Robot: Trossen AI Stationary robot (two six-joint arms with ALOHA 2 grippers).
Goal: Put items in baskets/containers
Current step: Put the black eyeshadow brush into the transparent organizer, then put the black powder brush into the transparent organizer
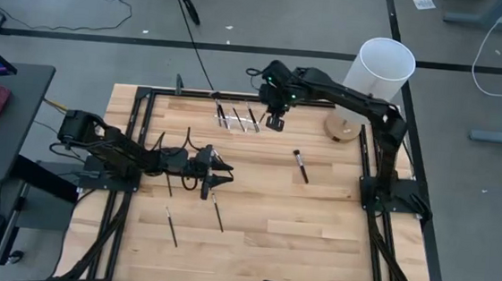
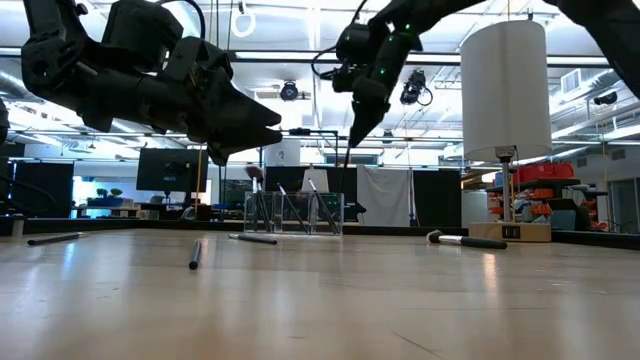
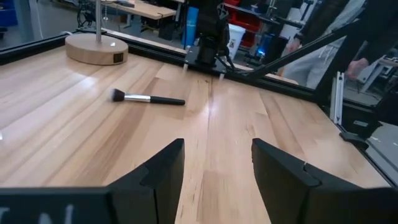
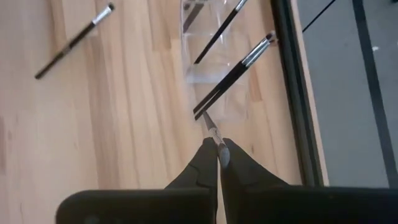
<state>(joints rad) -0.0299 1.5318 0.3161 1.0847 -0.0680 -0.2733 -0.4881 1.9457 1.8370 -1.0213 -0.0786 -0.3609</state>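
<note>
A clear organiser box [image 1: 237, 119] stands near the table's far edge with several slim brushes [image 4: 233, 73] leaning in its compartments. My right gripper [image 4: 218, 151] hangs just above and to the right of it, shut on a thin makeup brush [image 4: 210, 126] whose free end points down toward the box [image 4: 200, 76]. My left gripper [image 1: 217, 178] stands open and level over the table's left middle, with nothing between its fingers [image 3: 163, 163]. Loose brushes lie flat on the wood: a thick one [image 1: 301, 165] in the middle and slim ones [image 1: 171, 227] [image 1: 217, 211] nearer the front. My right gripper pinches the thin brush at one end of its handle [image 4: 215, 138], between its two fingertips. The fingers slant steeply down from above and lie roughly along the brush. The brush hangs below them, lifted clear, over the organiser's near compartment.
A tall white cylinder [image 1: 379, 70] on a round wooden base [image 1: 343, 128] stands at the far right. A black frame rail [image 4: 291, 87] runs just behind the organiser. One more slim brush [image 4: 73, 42] lies on the wood left of the box. Bare wood lies in front of my left gripper.
</note>
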